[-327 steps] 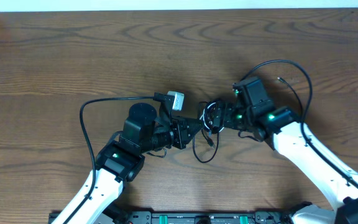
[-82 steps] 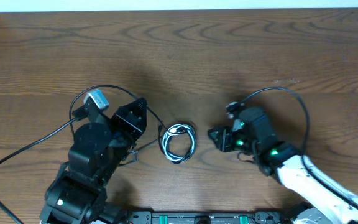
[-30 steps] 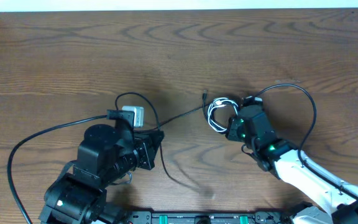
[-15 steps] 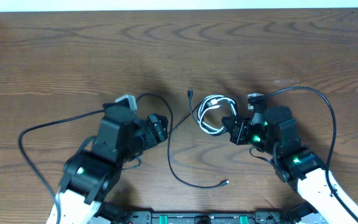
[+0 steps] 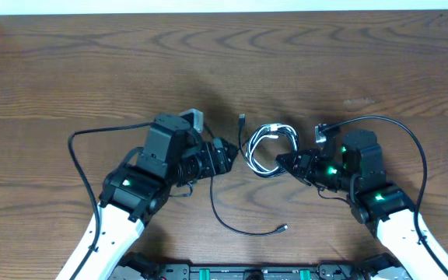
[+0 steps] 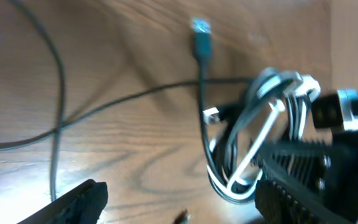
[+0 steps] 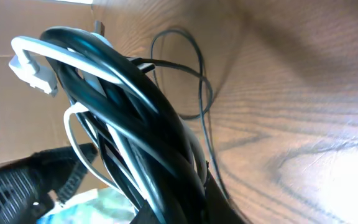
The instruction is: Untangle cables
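A coil of black and white cables [image 5: 267,148] hangs at the table's middle, with my right gripper [image 5: 288,162] shut on its right side. The right wrist view shows the bundle [image 7: 129,106] pinched between the jaws [image 7: 191,202], a white plug [image 7: 28,68] sticking out at the top. One loose black cable [image 5: 218,204] lies on the wood, running from the coil to a free end [image 5: 284,229]. My left gripper [image 5: 225,157] is open just left of the coil, its fingers [image 6: 79,199] spread with the coil [image 6: 247,149] ahead on the right.
The left arm's thick black wire [image 5: 84,138] loops out over the table's left side, and the right arm's wire [image 5: 411,148] arcs on the right. Bare wood table [image 5: 208,54] stretches to the back.
My left gripper has opened and let go of the black cable, which now lies loose on the table. The left arm has swung right toward the coil. The right gripper still holds the coil.
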`<act>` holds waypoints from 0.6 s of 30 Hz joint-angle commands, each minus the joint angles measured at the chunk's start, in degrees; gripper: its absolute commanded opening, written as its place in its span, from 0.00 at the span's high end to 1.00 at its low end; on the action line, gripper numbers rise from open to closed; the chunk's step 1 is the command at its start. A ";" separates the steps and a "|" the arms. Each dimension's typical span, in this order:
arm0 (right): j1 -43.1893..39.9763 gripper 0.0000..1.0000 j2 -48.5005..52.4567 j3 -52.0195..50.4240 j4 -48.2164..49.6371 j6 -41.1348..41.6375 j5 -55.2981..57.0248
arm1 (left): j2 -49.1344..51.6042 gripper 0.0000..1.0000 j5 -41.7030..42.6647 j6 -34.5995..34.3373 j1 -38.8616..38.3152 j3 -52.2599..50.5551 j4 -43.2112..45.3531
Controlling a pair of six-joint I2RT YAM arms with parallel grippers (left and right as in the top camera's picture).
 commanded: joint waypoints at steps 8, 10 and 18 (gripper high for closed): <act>-0.83 0.99 -0.42 0.02 0.24 4.70 -8.92 | 0.68 0.24 -8.63 0.70 -10.36 0.00 0.46; -0.83 0.99 -0.42 0.02 0.24 4.70 -9.60 | 1.29 0.24 -11.80 -1.79 -12.72 0.00 0.76; -0.83 0.99 -0.42 0.02 0.22 1.79 -13.57 | 7.69 0.61 -17.94 -10.93 -16.24 0.00 3.02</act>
